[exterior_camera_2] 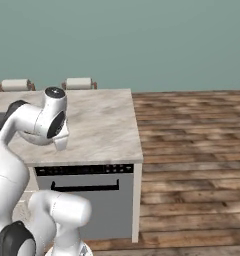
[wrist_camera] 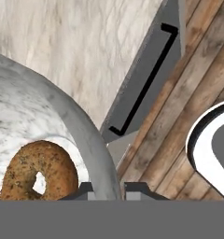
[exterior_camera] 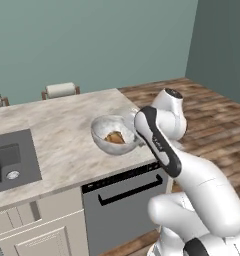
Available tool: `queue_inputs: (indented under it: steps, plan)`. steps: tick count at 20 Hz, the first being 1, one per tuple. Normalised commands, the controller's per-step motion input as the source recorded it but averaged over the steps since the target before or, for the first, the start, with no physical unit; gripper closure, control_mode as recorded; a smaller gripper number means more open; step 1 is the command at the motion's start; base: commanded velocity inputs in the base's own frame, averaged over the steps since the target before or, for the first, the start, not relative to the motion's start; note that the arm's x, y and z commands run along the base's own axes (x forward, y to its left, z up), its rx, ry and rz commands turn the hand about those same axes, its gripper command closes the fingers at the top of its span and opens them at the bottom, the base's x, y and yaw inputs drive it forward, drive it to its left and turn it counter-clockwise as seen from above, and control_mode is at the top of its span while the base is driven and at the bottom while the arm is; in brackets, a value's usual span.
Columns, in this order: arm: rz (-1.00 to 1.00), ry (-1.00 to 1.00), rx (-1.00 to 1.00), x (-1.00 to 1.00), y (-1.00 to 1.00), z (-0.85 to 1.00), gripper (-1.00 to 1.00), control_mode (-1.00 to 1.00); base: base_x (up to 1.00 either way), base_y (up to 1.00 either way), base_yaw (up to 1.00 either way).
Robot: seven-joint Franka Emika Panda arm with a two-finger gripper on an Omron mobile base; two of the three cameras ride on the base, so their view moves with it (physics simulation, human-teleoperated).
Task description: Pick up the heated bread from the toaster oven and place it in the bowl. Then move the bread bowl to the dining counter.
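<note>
Bowl (exterior_camera: pixel 112 135) is held tilted above the counter (exterior_camera: pixel 67 135) near its right corner in left base view, brown bread (exterior_camera: pixel 114 137) inside. Sink (exterior_camera: pixel 12 160) at 9 o'clock from it, well apart; 2 chair backs (exterior_camera: pixel 61 90) beyond the far edge. Dishwasher front (exterior_camera: pixel 124 200) right below. Arm covers the bowl's right rim.

Right base view: arm's wrist hides the bowl; wood floor (exterior_camera_2: pixel 192 150) at 3 o'clock.

Hand view: gripper (wrist_camera: pixel 108 189) clamped on the bowl's rim (wrist_camera: pixel 93 140), 1 finger each side. Bread, ring-shaped here, lies at 9 o'clock from the fingertips.
</note>
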Motion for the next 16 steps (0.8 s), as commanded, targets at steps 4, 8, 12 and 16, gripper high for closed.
queue_inputs:
  steps: [4, 8, 12, 16]
  plan:
    - [-0.03, 0.01, -0.06, 1.0, 0.29, -0.41, 1.0, -1.0, 0.0, 0.0, 0.0]
    - [-0.02, 0.0, -0.05, 1.0, 0.33, -0.59, 1.0, -1.0, 0.0, 0.0, 0.0]
    - [-0.04, 0.0, -0.02, 1.0, 0.31, -0.68, 1.0, -1.0, 0.0, 0.0, 0.0]
    - [-0.03, 0.0, 0.0, 1.0, 0.17, -0.71, 1.0, -1.0, 0.0, 0.0, 0.0]
